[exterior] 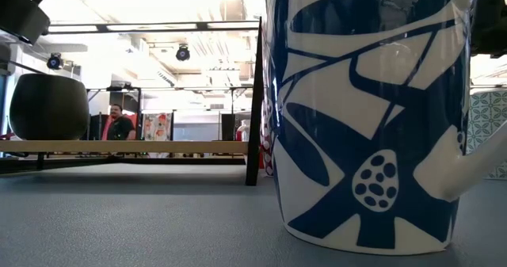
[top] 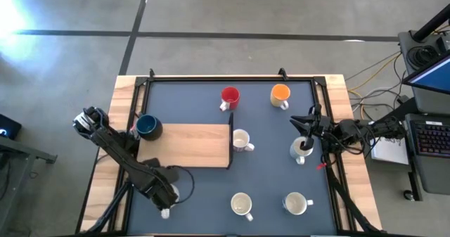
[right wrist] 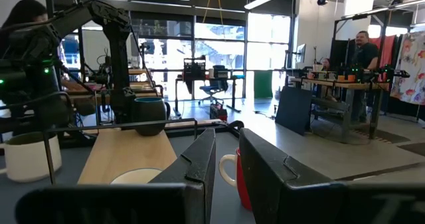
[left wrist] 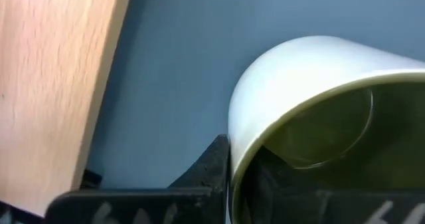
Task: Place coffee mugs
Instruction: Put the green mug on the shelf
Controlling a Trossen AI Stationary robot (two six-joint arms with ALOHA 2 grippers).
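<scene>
My left gripper (top: 166, 200) points down at the mat's near left, shut on a mug that is cream outside and olive green inside (left wrist: 299, 78), also seen past the board (right wrist: 26, 159). On the wooden board (top: 186, 145) a dark blue mug (top: 148, 126) stands at the far left corner. A red mug (top: 230, 96) and an orange mug (top: 280, 94) stand on the mat at the far side. White mugs (top: 241, 140) (top: 242, 205) (top: 295, 203) stand nearer. My right gripper (right wrist: 222, 164) waits at the right edge, level, open by a narrow gap, holding nothing. My left gripper has the mug's wall at the rim (left wrist: 232, 151) between its fingers, one finger outside (left wrist: 206, 167) and the other inside the hollow (left wrist: 279, 177). The fingers come from above, pointing down. The mug is upright, its base on the mat in the right wrist view.
Another white mug (top: 301, 149) stands just below my right arm's gripper. A blue-and-white patterned mug (exterior: 372, 116) fills the low view. A black frame (top: 232, 79) rims the mat. People stand in the room beyond the table.
</scene>
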